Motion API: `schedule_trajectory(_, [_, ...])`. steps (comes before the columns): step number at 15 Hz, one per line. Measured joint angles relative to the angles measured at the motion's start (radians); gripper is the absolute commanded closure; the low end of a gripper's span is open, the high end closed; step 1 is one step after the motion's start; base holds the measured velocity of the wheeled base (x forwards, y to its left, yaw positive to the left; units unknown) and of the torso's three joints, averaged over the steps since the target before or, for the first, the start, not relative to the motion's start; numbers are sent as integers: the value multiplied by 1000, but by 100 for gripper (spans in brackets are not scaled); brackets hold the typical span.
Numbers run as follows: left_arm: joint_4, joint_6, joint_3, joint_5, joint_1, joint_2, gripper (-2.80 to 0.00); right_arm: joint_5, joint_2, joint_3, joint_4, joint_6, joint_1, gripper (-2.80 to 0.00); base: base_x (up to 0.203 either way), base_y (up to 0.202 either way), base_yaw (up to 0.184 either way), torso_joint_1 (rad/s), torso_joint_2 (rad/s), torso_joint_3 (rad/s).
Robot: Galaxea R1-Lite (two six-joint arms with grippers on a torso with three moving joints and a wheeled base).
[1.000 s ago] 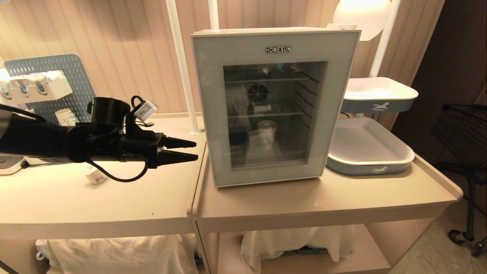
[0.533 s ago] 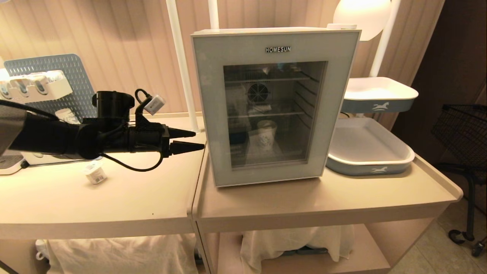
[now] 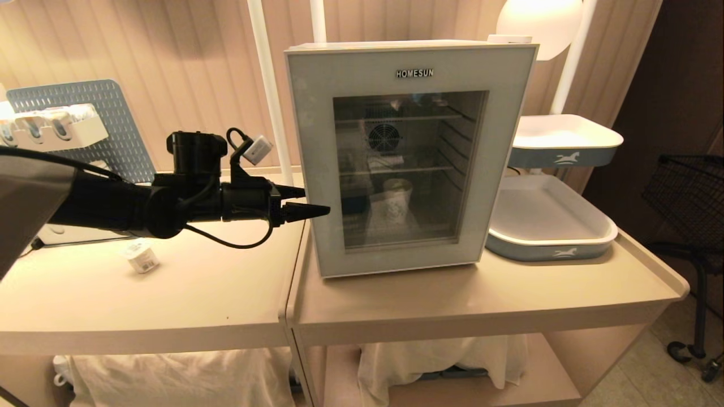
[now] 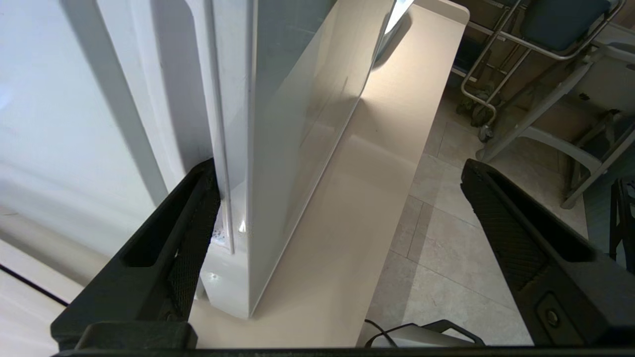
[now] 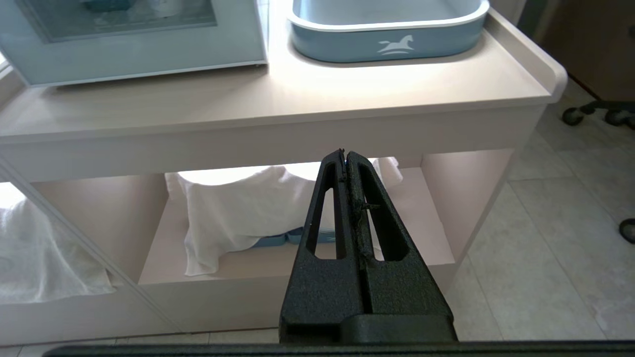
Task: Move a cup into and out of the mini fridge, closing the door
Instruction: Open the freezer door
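Left gripper [image 3: 305,202], jaws wide and empty, straddled the stiff, smooth door [image 3: 317,169] at its free edge, the likeliest purchase; right gripper [image 5: 345,153] was closed, empty.

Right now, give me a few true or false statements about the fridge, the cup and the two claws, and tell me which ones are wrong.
1. The door of the mini fridge is closed. True.
2. The cup stands on the table outside the fridge. False: it sits inside, seen through the glass.
3. The left claw is open at the door's left edge. True.
4. The right claw is open and holds the cup. False: it is shut and empty, low in front of the table.
5. A blue and white tray lies right of the fridge. True.
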Motion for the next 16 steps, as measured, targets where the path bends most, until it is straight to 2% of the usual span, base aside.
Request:
schedule_trajectory(4, [-3, 3, 24, -1, -12, -8, -280, 0, 0, 0, 0, -1, 1, 0, 0, 0, 0, 0, 0, 0])
schedule_trajectory(10, [10, 2, 163, -21, -37, -129, -280, 1, 0, -2, 0, -1, 1, 0, 0, 0, 0, 0, 0, 0])
schedule_trajectory(13, [13, 6, 246, -6, -124, -207, -280, 1, 0, -1, 0, 0, 1, 0, 0, 0, 0, 0, 0, 0])
schedule_trajectory(16, [23, 8, 321, -4, -262, -286, -280, 1, 0, -1, 0, 0, 0, 0, 0, 0, 0, 0, 0, 0])
